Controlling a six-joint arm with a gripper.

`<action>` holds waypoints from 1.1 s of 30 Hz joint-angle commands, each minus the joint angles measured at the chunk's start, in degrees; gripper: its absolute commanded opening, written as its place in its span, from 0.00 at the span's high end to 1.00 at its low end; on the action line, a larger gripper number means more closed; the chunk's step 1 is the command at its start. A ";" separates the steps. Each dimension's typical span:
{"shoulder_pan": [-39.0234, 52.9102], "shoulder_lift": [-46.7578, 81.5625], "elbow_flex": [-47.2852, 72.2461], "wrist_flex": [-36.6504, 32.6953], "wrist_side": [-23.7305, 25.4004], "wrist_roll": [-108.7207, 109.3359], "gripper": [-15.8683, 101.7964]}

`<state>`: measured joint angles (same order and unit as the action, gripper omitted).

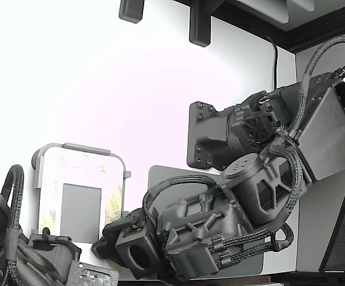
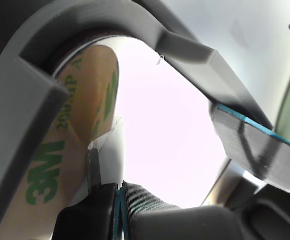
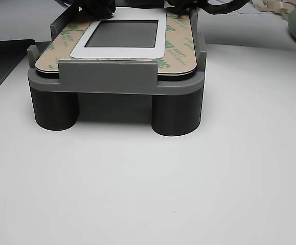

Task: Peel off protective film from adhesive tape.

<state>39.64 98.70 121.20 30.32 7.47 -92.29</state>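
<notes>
I have the gripper [image 2: 118, 192] down at a corner of the white plate [image 3: 164, 38], which sits in the grey plastic frame [image 3: 114, 76] on the white table [image 3: 148, 178]. From the wrist view the jaws look pressed together, two dark tips meeting with a thin blue line between them, right at the edge of the protective film [image 2: 72, 150]. A small clear sliver of it lifts just above the tips, but I cannot tell whether they actually pinch it. The film is tan with green 3M print and still lies flat on the adhesive tape [image 3: 181, 43] round the plate's border. In the other view I see the liner on both long sides and along the near edge, with a grey rectangle [image 3: 121, 33] in the middle of the plate. In the exterior view the arm [image 1: 208, 232] reaches in from the exterior view's right, low, toward the frame's near corner. A second dark arm [image 1: 11, 244] sits at the exterior view's lower left.
</notes>
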 commanded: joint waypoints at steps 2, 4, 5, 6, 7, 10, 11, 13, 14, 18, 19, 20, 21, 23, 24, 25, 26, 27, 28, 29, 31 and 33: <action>-1.14 0.97 -0.26 0.62 -0.09 -0.53 0.91; -1.23 1.23 -0.53 1.14 -0.09 -0.62 0.91; -1.23 1.41 -0.88 1.85 -0.09 -0.62 0.91; -1.23 1.58 -1.58 2.90 -0.09 -0.70 0.91; -1.23 1.76 -2.72 4.57 -0.09 -0.70 0.90; -1.32 2.81 -7.21 12.04 0.35 -0.70 0.82; -1.32 3.60 -8.61 14.85 0.62 -0.44 0.75; -1.32 5.89 -10.37 19.60 1.49 0.09 0.45; -1.32 7.56 -10.46 21.62 2.02 0.79 0.01; -1.32 16.88 -6.59 25.93 3.60 2.46 0.02; -1.32 19.42 -5.10 26.28 3.60 2.90 0.02; -1.32 21.80 -3.96 27.42 3.87 3.78 0.02; -1.32 24.08 -2.81 28.48 3.96 4.66 0.02; -1.41 29.09 0.35 29.36 3.96 6.86 0.04; -1.85 31.64 1.85 29.18 3.78 6.94 0.05; -2.37 33.84 2.72 30.32 3.52 10.46 0.02; -2.37 35.86 3.34 32.52 3.96 14.85 0.04; -2.37 38.23 4.66 33.13 4.04 17.93 0.06; -2.90 41.22 6.86 31.73 4.04 20.48 0.09; -4.66 44.65 9.58 29.27 2.46 22.41 0.07; -9.93 51.24 15.12 24.87 -3.78 27.69 0.09; -14.06 58.10 18.81 22.59 -6.86 43.15 0.40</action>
<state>31.55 144.84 135.88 61.35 6.59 -67.94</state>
